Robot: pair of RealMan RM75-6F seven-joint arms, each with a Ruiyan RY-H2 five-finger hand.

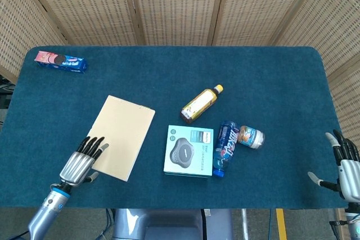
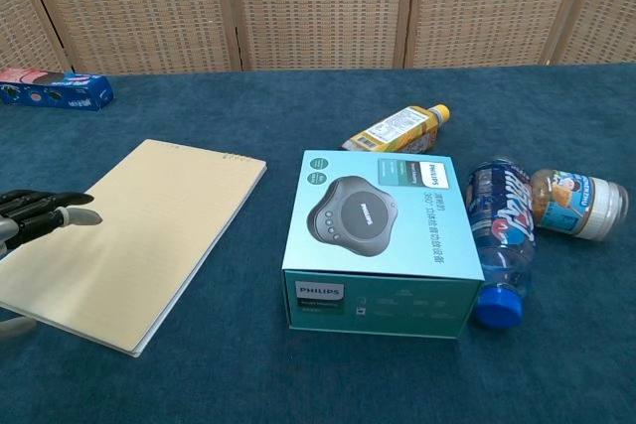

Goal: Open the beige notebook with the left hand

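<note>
A: Item: beige notebook (image 1: 121, 136), closed, flat on table (image 1: 270, 82), long axis near-left to far-right.

B: Your left hand (image 1: 84, 158), fingers spread, empty, over its near-left corner. Right hand (image 1: 346, 164) empty, well apart.

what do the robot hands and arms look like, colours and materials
Both look alike. The left robot hand has a ribbed silver metal back and black fingers with pale grey tips, on a silver-grey forearm with a blue ring at the wrist. The right robot hand shows the same silver body and dark fingers, with a blue band below. Thin cables but no sleeves show.
</note>
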